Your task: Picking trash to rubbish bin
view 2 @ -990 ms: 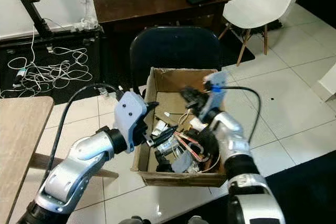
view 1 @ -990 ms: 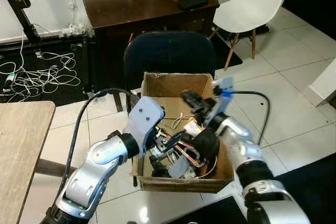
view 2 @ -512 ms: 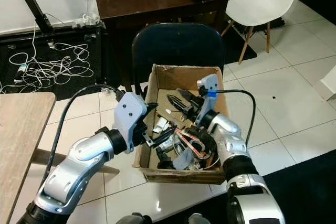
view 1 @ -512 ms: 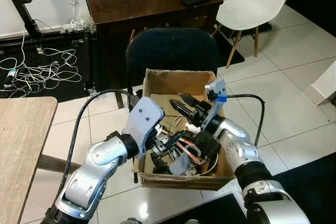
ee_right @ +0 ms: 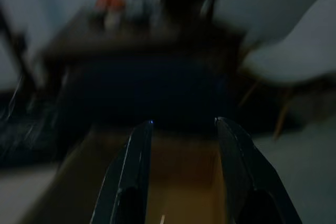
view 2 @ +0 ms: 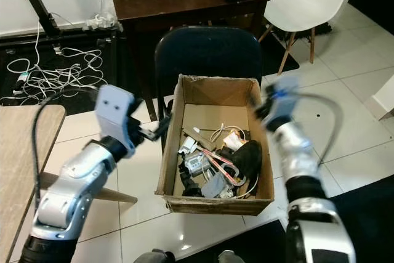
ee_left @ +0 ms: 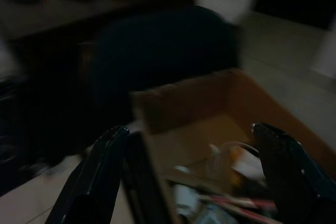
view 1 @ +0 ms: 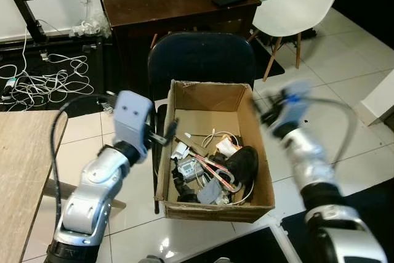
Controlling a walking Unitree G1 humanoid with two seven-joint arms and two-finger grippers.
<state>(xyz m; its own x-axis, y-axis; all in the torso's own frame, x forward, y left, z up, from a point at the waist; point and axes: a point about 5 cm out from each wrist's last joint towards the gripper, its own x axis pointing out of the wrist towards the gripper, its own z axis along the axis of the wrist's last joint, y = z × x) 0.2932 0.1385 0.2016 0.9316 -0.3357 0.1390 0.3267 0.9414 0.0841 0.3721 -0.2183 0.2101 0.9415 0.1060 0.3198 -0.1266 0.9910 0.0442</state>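
An open cardboard box [view 1: 209,97] stands on the seat of a dark blue chair, holding mixed trash: a black shoe-like item [view 1: 244,161], wires and small gadgets [view 1: 196,169]. My left gripper [view 1: 168,137] hovers just outside the box's left wall. In the left wrist view this gripper [ee_left: 191,177] is open wide, with nothing between its fingers. My right gripper [view 1: 263,114] is blurred by motion at the box's right rim, above the wall. In the right wrist view it [ee_right: 184,171] is open and empty, pointing over the box toward the chair.
The dark blue chair's back stands right behind the box, with a brown desk [view 1: 166,4] beyond it. A white chair [view 1: 295,4] is at the back right. A wooden table [view 1: 24,170] is at my left. Loose cables [view 1: 49,78] lie on the floor.
Both grippers have come up out of the box. The left one swung back to the left of the box wall, and the right one drew off to the right rim.
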